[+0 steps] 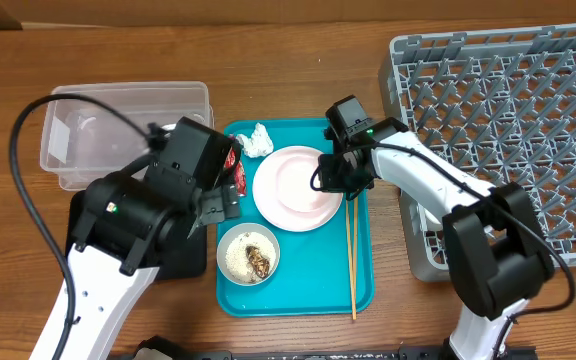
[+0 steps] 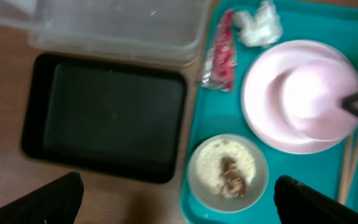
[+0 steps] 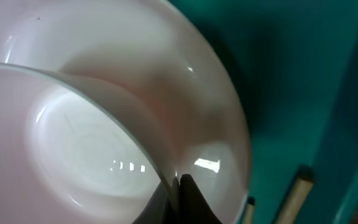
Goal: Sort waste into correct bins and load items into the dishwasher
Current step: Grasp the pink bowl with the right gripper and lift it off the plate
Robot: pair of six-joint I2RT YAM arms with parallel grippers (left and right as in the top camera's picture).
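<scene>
Right claw (image 1: 336, 182) closed tight, fingers (image 3: 186, 202) pinching the thin rim of the small pink bowl (image 3: 86, 149). Bowl over the right part of the pale pink plate (image 1: 283, 205), on the side toward the dish rack (image 1: 508, 120); impossible to tell whether raised clear of the plate or resting on it. Left claw (image 2: 178, 185) spread as wide as it goes, gripping nothing, hanging above the near edge of the black tray (image 2: 104, 118) and the left rim of the teal tray (image 1: 298, 298). Plate in the back half of the teal tray, near its middle. At the teal tray's back left corner, the crumpled red wrapper (image 2: 222, 53) along the left rim, with the white tissue wad (image 2: 260, 25) just beside it at the back edge. In the front left of the teal tray, the greyish bowl (image 1: 248, 255), upright, holding white rice (image 2: 219, 155) with a brown scrap (image 2: 232, 174) in the middle. Along the teal tray's right side, the chopsticks (image 1: 351, 255), lying lengthwise between the plate and the right rim. Left of the teal tray on the counter (image 1: 298, 60), the clear tub (image 1: 128, 130) at the back and the black tray just in front of it, edges close together. Dish rack at the right end of the counter, just beside the teal tray.
</scene>
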